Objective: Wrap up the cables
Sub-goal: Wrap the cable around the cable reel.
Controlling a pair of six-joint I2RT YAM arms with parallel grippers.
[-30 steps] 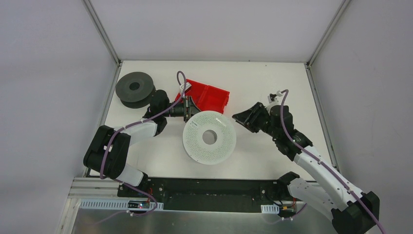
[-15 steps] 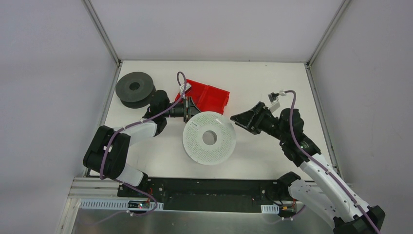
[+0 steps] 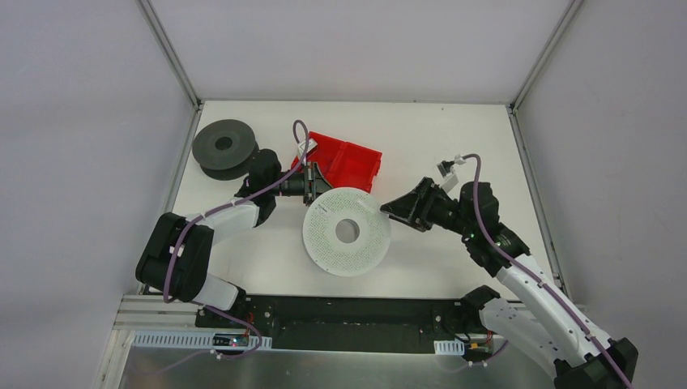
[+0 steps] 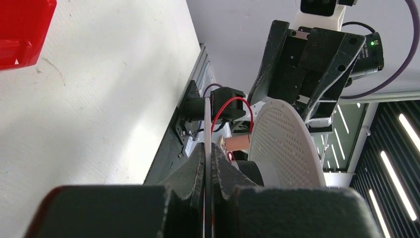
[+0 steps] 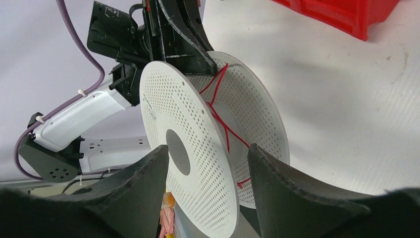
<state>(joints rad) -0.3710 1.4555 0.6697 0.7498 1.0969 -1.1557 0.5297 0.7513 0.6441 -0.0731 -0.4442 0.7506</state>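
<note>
1. Spool point(image 3: 356, 251): white, perforated, at the centre of the table point(image 3: 454, 138), held roughly flat above it, its hub hole facing up.
2. Right gripper point(image 3: 388, 208): at the spool's 3 o'clock rim, just beside it. Jaws spread wide, holding nothing; in the wrist view the near flange stands in line with the gap.
3. Left gripper point(image 3: 317, 188): at the spool's 11 o'clock rim, pinched tight on the thin edge of a flange, keeping the spool up.
4. Cables point(image 5: 220, 121): thin red strands between the two flanges, crossing the inner face in slack, branching lines.
5. Bin point(image 3: 348, 162): red, at 12 o'clock behind the spool.
6. Black spool point(image 3: 224, 146): at 10 o'clock, far left corner, well apart.

Status: the cables are on the spool but look loosely laid, not snug round the hub. Judged partly done, with tightening or more turns left.
</note>
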